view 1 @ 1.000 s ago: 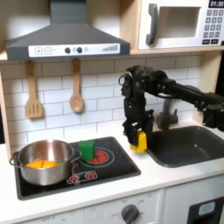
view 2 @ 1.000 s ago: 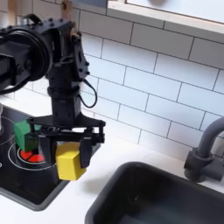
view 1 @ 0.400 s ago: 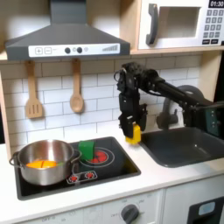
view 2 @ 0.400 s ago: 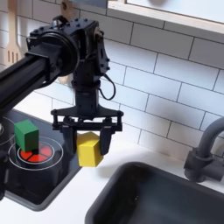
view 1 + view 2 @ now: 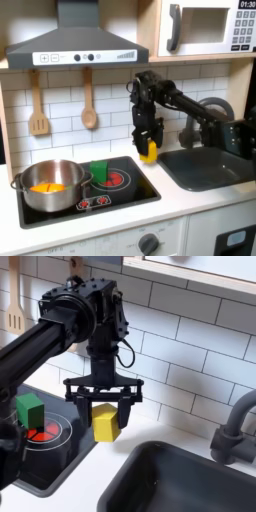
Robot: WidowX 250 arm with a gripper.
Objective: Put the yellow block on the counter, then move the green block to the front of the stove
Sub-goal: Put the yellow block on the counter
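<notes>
The yellow block [image 5: 105,423] hung in the air, gripped between the fingers of the hand [image 5: 103,416], which was clenched on it from above with the arm reaching down almost vertically. In both exterior views the block sat clear of the surface, tilted slightly, over the strip of off-white worktop [image 5: 95,488] that lay between the stove's [image 5: 30,461] right edge and the rim of the dark sink basin [image 5: 190,481]. So the relation that mattered was straight down: the bare worktop lay directly beneath the block, and the move ahead looked like a short descent and a release.

The strip was narrow. A drift toward the second exterior view's left would set the block on the black cooktop; a drift to that same second exterior view's right would tip it over the sink's rim. Toward the tiled wall behind there was a little more room.

The green block [image 5: 99,172] stood upright on the stove near its back edge, beside the steel pot [image 5: 50,185] in the first exterior view, well apart from the hand and untouched. Its turn, judging from the layout, came second, with open cooktop in front of it toward the stove's front edge.
</notes>
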